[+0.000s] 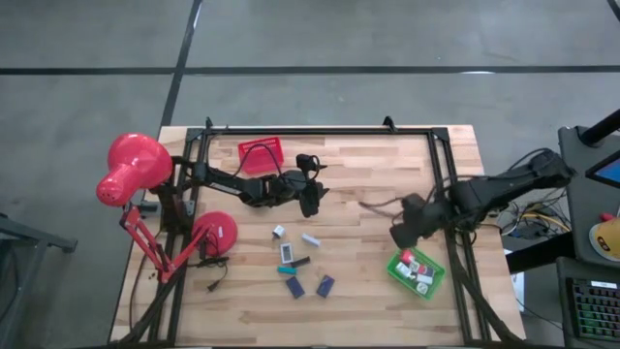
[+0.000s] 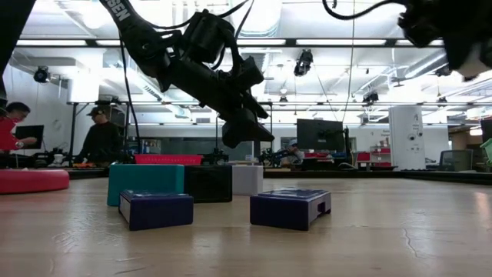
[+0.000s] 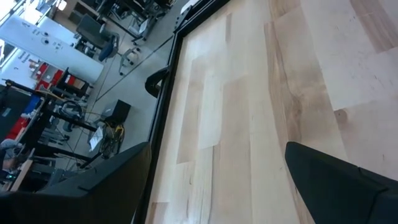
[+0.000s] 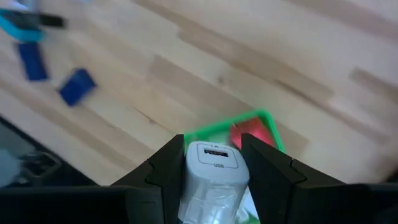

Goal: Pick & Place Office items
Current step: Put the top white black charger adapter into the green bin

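Several small office items lie loose at the table's middle: white blocks, a teal piece and navy blocks. My right gripper hovers above the table just left of the green tray, shut on a white charger-like block; the tray holds several small pieces. My left gripper hangs open in the air beside the red tray, with only bare wood between its fingers. My right gripper pinches the white block between its two fingers, one on each long side. The block's end face with a slot points back toward my wrist camera. It is lifted clear of the table, above the green tray's edge.
A big red desk lamp with its round base stands at the table's left edge. A black frame runs along the far and side edges. Bare wood lies between the loose items and the green tray. People sit in the room behind.
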`<state>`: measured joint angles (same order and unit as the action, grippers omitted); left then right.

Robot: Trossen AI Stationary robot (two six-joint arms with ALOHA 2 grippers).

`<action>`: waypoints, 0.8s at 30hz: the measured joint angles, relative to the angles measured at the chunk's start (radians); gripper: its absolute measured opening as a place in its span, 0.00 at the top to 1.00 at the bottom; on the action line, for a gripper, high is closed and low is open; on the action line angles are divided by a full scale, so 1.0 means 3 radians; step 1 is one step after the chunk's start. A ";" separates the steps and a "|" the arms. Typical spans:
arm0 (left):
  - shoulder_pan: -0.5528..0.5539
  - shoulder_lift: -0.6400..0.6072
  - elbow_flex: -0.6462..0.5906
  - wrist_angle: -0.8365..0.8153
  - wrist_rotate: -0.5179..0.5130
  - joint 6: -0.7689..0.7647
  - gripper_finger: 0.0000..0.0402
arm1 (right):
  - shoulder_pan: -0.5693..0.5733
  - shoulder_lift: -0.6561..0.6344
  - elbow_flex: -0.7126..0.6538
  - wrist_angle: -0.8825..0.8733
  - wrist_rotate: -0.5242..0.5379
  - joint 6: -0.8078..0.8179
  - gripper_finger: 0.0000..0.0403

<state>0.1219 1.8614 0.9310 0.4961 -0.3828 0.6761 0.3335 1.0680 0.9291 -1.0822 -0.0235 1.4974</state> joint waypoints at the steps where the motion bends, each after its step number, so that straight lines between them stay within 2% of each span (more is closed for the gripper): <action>1: 0.0000 0.0000 0.0000 0.0000 0.0000 -0.0001 0.06 | 0.0078 0.0051 0.0000 -0.0028 0.0000 0.0074 0.65; 8: 0.0000 0.0000 0.0000 0.0001 0.0000 0.0000 0.06 | 0.0472 0.0550 -0.0001 -0.0477 0.0077 0.0826 0.65; 18: -0.0001 0.0000 0.0000 0.0001 0.0000 0.0000 0.06 | 0.0860 0.0952 0.0006 -0.0280 0.0158 0.0905 0.65; 24: -0.0001 0.0000 0.0000 0.0001 -0.0001 0.0000 0.06 | 0.0926 0.1159 0.0014 -0.0224 0.0257 0.0923 0.65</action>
<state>0.1215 1.8614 0.9310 0.4964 -0.3830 0.6762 0.6113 1.4157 0.9333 -1.1493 0.0536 1.7744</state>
